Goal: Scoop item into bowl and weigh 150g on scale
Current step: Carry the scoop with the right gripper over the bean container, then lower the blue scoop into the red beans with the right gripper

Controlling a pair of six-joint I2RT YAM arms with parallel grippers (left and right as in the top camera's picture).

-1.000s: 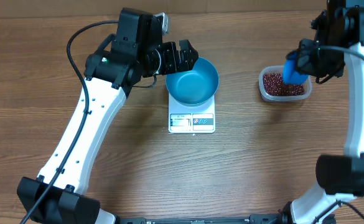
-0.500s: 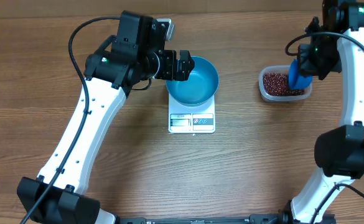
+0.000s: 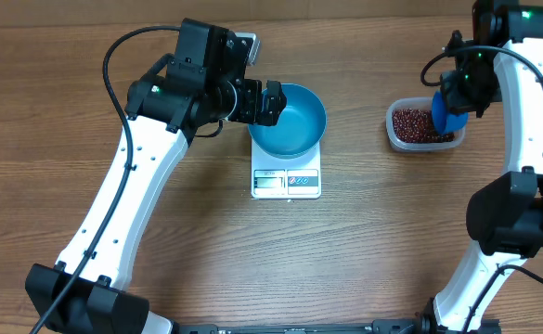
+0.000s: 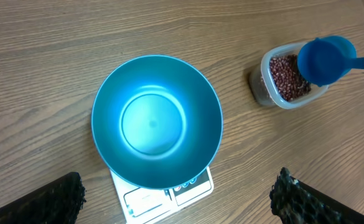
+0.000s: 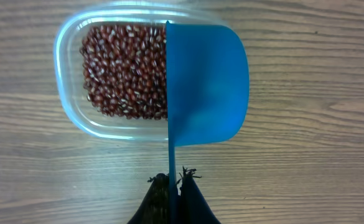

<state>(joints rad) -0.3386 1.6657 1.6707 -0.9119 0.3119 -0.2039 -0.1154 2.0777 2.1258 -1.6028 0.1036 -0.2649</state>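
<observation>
Arms extend: left gripper (image 3: 269, 100) spread beside bowl (image 3: 291, 122), right gripper (image 5: 172, 191) clamped on scoop (image 5: 203, 87) over beans (image 5: 122, 68).

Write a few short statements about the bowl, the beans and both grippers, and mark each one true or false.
1. The blue bowl sits on the white scale. True.
2. The bowl has beans in it. False: the bowl is empty. The red-brown beans are in the clear plastic tub.
3. The right gripper is shut on the handle of the blue scoop. True.
4. The left gripper is shut on the bowl's rim. False: it is open, with its jaws wide apart, and holds nothing.
</observation>
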